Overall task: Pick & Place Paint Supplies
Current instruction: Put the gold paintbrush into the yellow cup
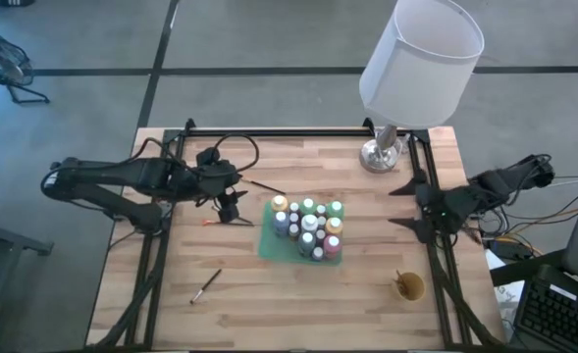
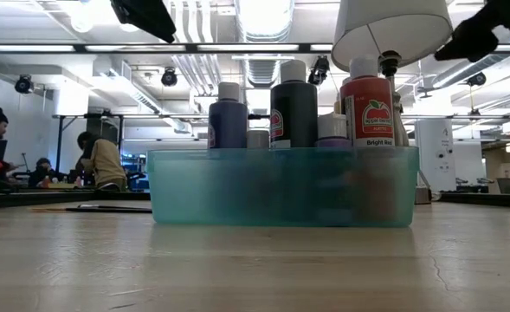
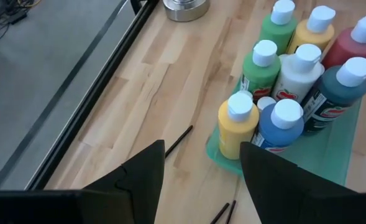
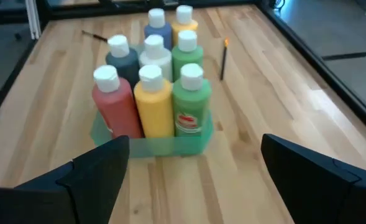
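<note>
- The left claw point(image 1: 232, 206) is seen over the table point(image 1: 298, 304), fingers apart and nothing between them.
- The bottles point(image 1: 308, 227) are found just ahead of that claw, packed upright in a green tray point(image 1: 266, 245) (a low-walled one, as the low view shows).
- In the left wrist view, a yellow bottle point(image 3: 238, 127) and a blue bottle point(image 3: 283, 124) stand nearest the claw, with green, white, red and dark ones behind.
- A thin brush point(image 1: 261, 185) lies on the table between the left claw and the tray; a second brush point(image 1: 206, 285) lies well apart, on the near side of the claw.
- The right claw point(image 1: 413, 204) is held at the table's right edge, fingers spread wide and empty, the tray ahead of it.
- A cup point(image 1: 409, 286) sits near the right claw, and a lamp point(image 1: 418, 61) stands beyond it.
</note>
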`<state>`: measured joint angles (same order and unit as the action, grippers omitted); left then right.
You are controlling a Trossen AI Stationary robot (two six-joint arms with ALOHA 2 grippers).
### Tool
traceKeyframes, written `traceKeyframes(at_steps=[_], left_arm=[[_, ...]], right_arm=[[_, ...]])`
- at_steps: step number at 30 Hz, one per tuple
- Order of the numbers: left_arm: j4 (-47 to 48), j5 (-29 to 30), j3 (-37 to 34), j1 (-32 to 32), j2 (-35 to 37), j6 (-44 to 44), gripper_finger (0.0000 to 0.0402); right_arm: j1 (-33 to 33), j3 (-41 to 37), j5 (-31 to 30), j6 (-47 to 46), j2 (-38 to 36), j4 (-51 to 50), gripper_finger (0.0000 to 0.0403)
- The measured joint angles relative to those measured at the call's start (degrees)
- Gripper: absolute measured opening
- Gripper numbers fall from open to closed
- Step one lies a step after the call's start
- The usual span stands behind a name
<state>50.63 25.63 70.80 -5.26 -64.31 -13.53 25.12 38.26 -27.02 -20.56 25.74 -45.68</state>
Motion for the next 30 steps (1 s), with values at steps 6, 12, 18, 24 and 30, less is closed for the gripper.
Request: traceKeyframes(at_steps=[6,12,18,24,30], left_arm=[[-0.02,-0.02,0.00,0.00,0.00,0.01,0.0213],[-0.02,-0.02,-0.01,-0.02,0.00,0.01,0.0213],[-0.02,-0.02,-0.01,-0.04,0.00,0.05,0.0214],[0.00,-0.04,0.01,-0.02,0.00,0.03,0.0214],[-0.02,-0.04,0.00,-0.02,0.00,0.03,0.0214]], right_arm=[[0.00,2.47,-0.05,-0.45,-6.60,-2.54,0.0347],[0.00,2.88,-0.07,-0.46,-14.14,-3.44,0.0327],[0.00,2.86,-0.05,-0.46,-19.50,-3.40,0.0309],[-0.02,2.82,-0.05,-0.46,-22.64,-3.36,0.0292],[0.00,2.77,-0.02,-0.46,-23.42,-3.29,0.0276]])
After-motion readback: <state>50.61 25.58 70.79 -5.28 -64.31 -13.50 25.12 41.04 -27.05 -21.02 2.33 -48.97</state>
